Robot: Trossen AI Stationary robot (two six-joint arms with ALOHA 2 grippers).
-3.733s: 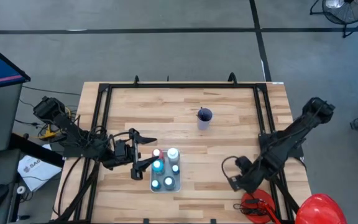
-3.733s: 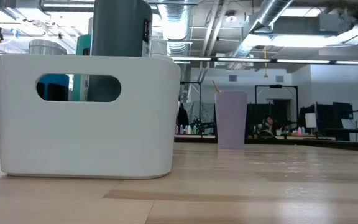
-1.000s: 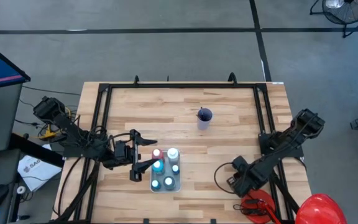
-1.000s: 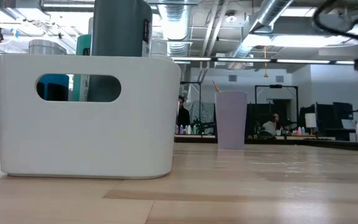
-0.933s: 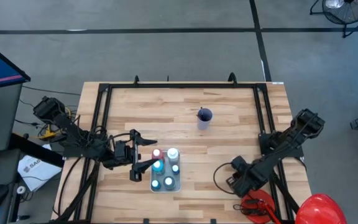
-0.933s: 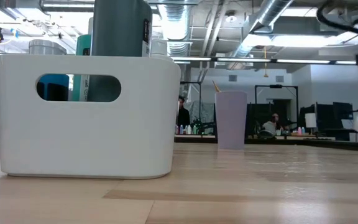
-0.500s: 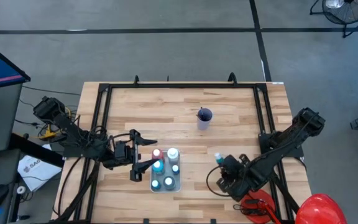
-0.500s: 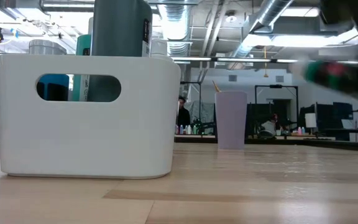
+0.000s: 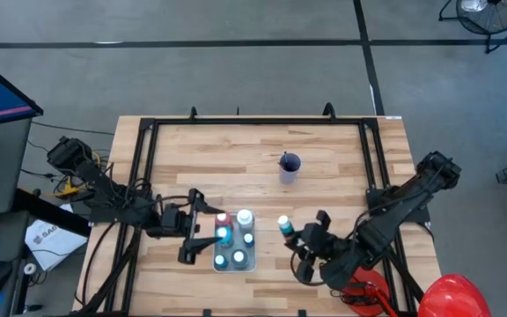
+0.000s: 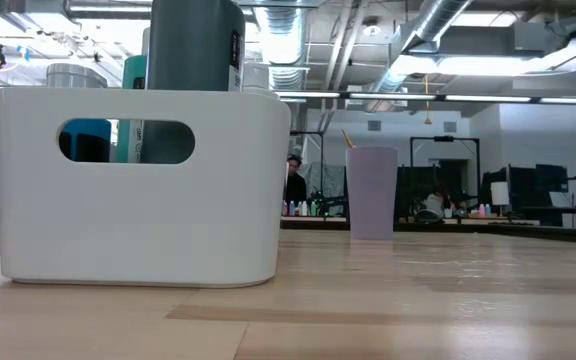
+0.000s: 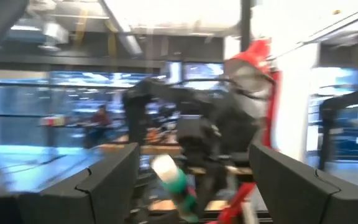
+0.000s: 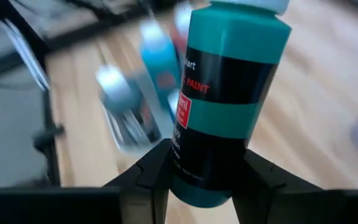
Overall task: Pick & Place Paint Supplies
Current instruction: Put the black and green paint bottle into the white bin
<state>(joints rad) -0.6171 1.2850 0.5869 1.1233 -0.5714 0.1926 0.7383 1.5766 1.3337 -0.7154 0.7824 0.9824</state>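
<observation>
A teal paint bottle (image 9: pixel 285 228) with a white cap hangs over the table just right of the white bin (image 9: pixel 252 261). My right gripper (image 9: pixel 297 236) is shut on it. In the right wrist view the teal bottle (image 12: pixel 229 93) fills the middle. The bin (image 10: pixel 138 190) holds several white-capped paint bottles (image 9: pixel 234 238). My left gripper (image 9: pixel 201 225) stands open at the bin's left side, holding nothing. In its own wrist view my left gripper (image 11: pixel 191 186) faces the right arm and the teal bottle (image 11: pixel 174 182). A brush stands in a purple cup (image 9: pixel 290 167). My right gripper pinches the teal bottle's lower body (image 12: pixel 199 177) between its two fingers (image 12: pixel 149 175). The fingers come from the table's right, slanting down. The bottle is lifted clear of the table, and its cap end (image 9: pixel 282 220) points away from the gripper toward the bin.
A black frame (image 9: pixel 148 158) runs around the wooden table (image 9: pixel 236 158). A big red helmet-like thing (image 9: pixel 451 295) and a red tangle (image 9: pixel 363 291) lie at the near right corner. Bare wood lies between the cup (image 10: pixel 372 192) and the bin.
My right gripper has risen from the near right of the table with the teal bottle. It has carried it toward the table's left, up to the bin, turning as it went. The bottle is now lifted clear. My left gripper has turned a little in place.
</observation>
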